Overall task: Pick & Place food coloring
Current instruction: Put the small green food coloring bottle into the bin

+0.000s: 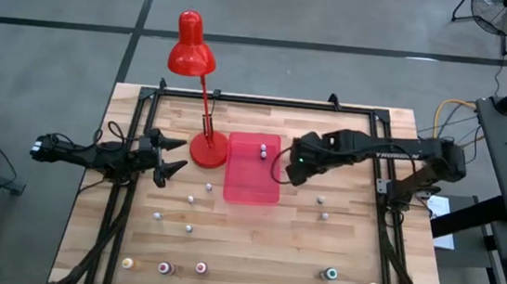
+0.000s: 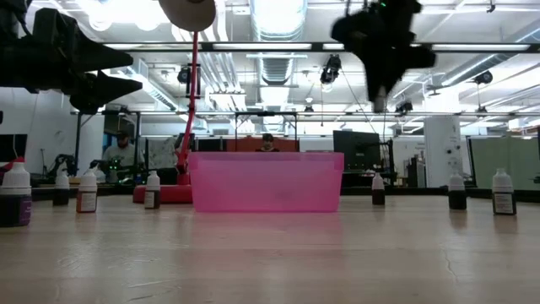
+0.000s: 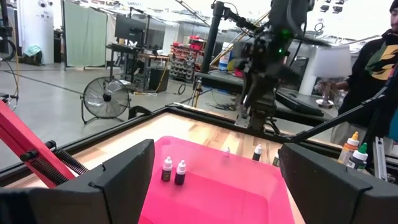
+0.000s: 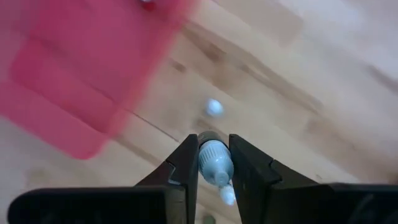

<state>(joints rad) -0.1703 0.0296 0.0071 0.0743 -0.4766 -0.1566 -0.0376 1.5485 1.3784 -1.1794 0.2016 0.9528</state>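
Right wrist view puts a food coloring bottle [image 4: 215, 163] clamped by its pale cap between the right gripper's [image 4: 214, 171] fingers, hanging above bare bench [image 4: 298, 87] with the pink tray [image 4: 68, 93] just beside. High view places this gripper [image 1: 293, 172] at 3 o'clock of the tray [image 1: 251, 184], not yet over it.

Judgement: the step in hand is carrying the bottle to the tray. Done well, the gripper travels toward 9 o'clock until squarely above the tray floor, lowers inside the walls, then releases; dropping from height risks a bounce-out.

Left gripper [image 1: 170, 155] waits at 9 o'clock of the red lamp [image 1: 202, 109], fingers apart.

Left wrist and high views show 2 bottles [image 3: 173, 171] standing in the tray. Low view alone shows the carried bottle's height above the tray rim. High and low views show loose bottles [image 1: 163, 267] scattered toward 6 o'clock.
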